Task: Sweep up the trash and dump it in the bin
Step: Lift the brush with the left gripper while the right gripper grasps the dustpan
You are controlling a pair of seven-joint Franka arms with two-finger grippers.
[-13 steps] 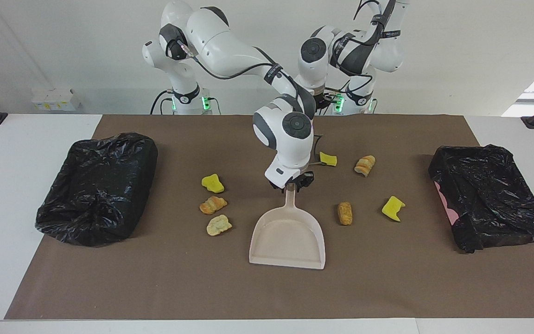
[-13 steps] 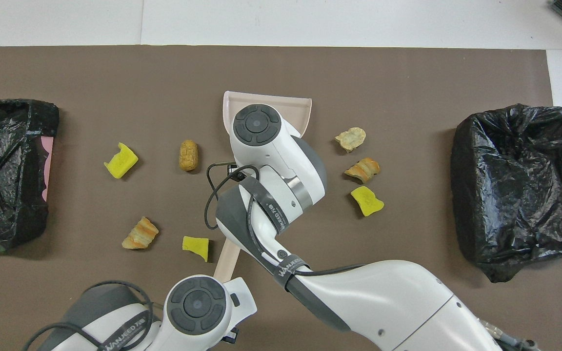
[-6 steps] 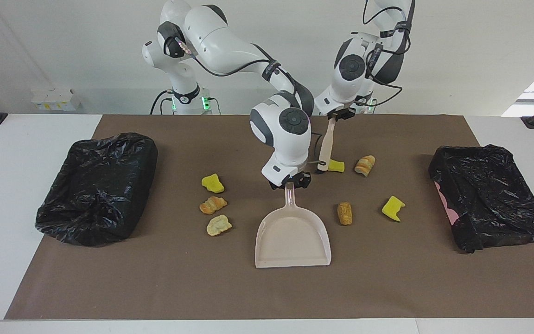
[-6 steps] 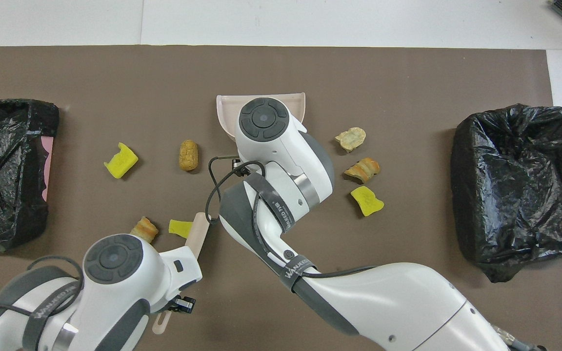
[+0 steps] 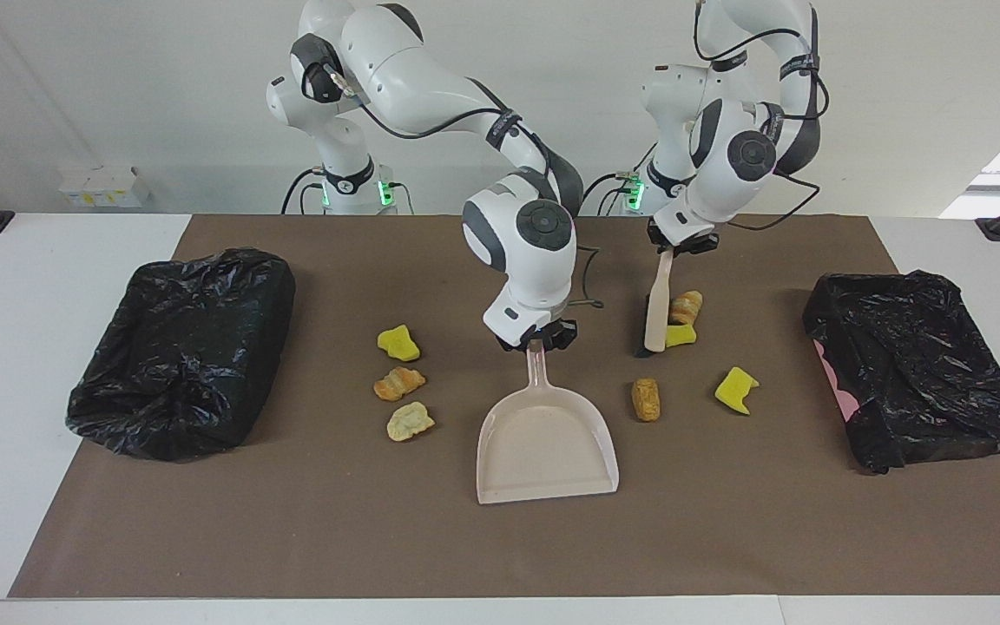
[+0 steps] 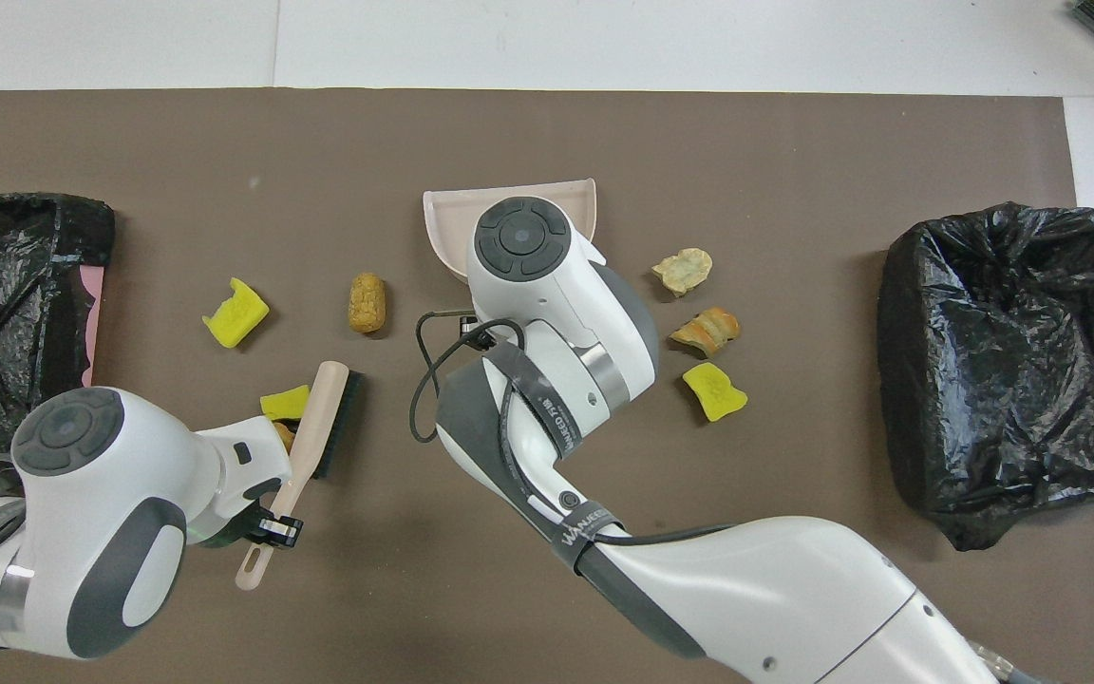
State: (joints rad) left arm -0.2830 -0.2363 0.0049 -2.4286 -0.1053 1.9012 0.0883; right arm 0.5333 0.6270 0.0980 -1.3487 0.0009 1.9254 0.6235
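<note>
The right arm reaches out from its base to mid-table, wrist bent steeply down, its right gripper [image 5: 538, 340] slightly open with fingertips pointing at the table. The left arm stands folded high, forearm angled downward, its left gripper [image 5: 680, 246] closed, held above the table toward its own end.
</note>
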